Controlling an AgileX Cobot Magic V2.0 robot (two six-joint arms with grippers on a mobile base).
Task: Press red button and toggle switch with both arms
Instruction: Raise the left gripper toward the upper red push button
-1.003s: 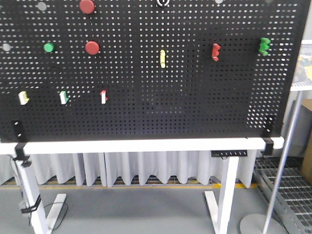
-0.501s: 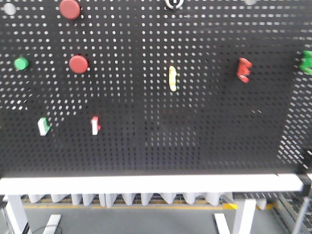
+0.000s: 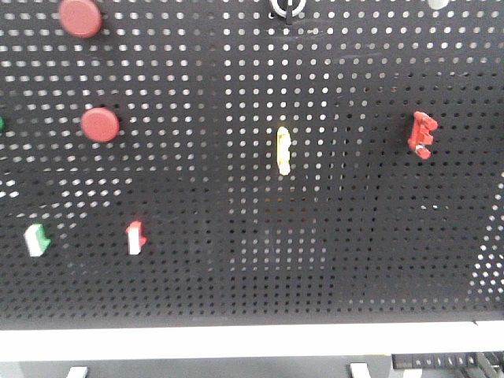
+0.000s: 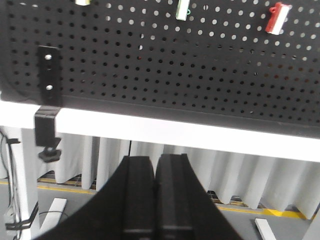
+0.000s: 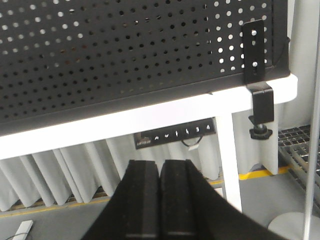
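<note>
Evidently the split is left arm for a button, right arm for the switch, going by where each sits on the black pegboard (image 3: 236, 197). In the front view the all-red toggle switch (image 3: 422, 135) is mounted at about 3 o'clock on the board, its long axis near upright. The two round red buttons lie on the opposite side: the lower red button (image 3: 100, 124) at about 9 o'clock and the upper red button (image 3: 80, 17) at about 10 o'clock, cut by the top edge. I cannot tell which of the two the task means. Between the sides hangs the slim yellow switch (image 3: 283, 150), and at 8 o'clock the small red-and-white switch (image 3: 135, 238), which is not the target.

The left gripper (image 4: 156, 159) has its fingers pressed together on nothing and points at the white table rail (image 4: 200, 135), below the board. No button shows in its wrist view, so the target should lie toward 12 o'clock, beyond the top of that view. The right gripper (image 5: 161, 162) is likewise clenched and empty, under the board's lower corner with the clamp bracket (image 5: 253, 52) at 2 o'clock. The toggle is out of its view, so that arm likely needs to rise too.
</note>
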